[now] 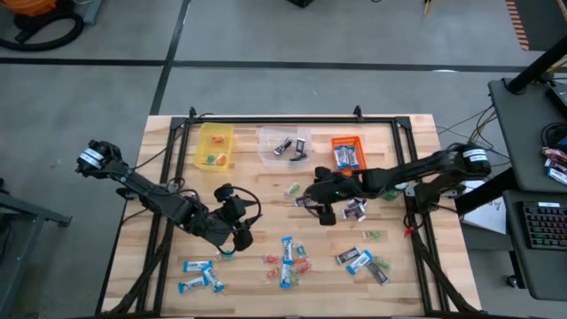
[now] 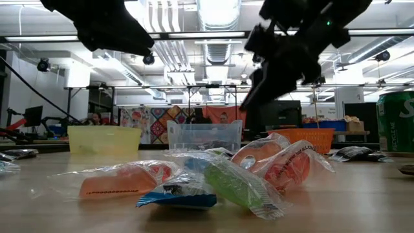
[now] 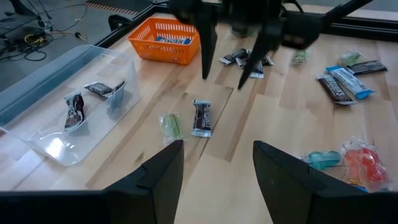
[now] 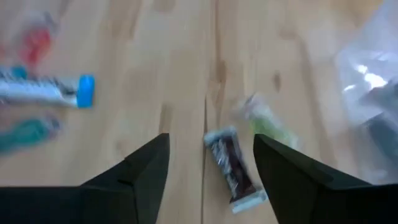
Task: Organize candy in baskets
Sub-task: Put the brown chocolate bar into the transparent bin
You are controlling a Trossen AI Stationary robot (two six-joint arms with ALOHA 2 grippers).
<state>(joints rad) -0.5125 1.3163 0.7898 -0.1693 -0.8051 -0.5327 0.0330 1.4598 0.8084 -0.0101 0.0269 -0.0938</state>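
Three baskets stand in a row at the table's far side: yellow, clear with dark pieces in it, and orange with blue-and-white bars. My right gripper is open and is moving well above the wood in front of the clear basket. Its fingers are still above a dark brown candy without touching it. That candy lies flat on the table, beside a green candy. My left gripper is open with nothing between its fingers, above the table's near left.
Loose candy lies over the near half of the table: blue-and-white bars, and red and green pieces. Dark pieces lie by my right arm. A green can stands at the right. A black frame borders the table.
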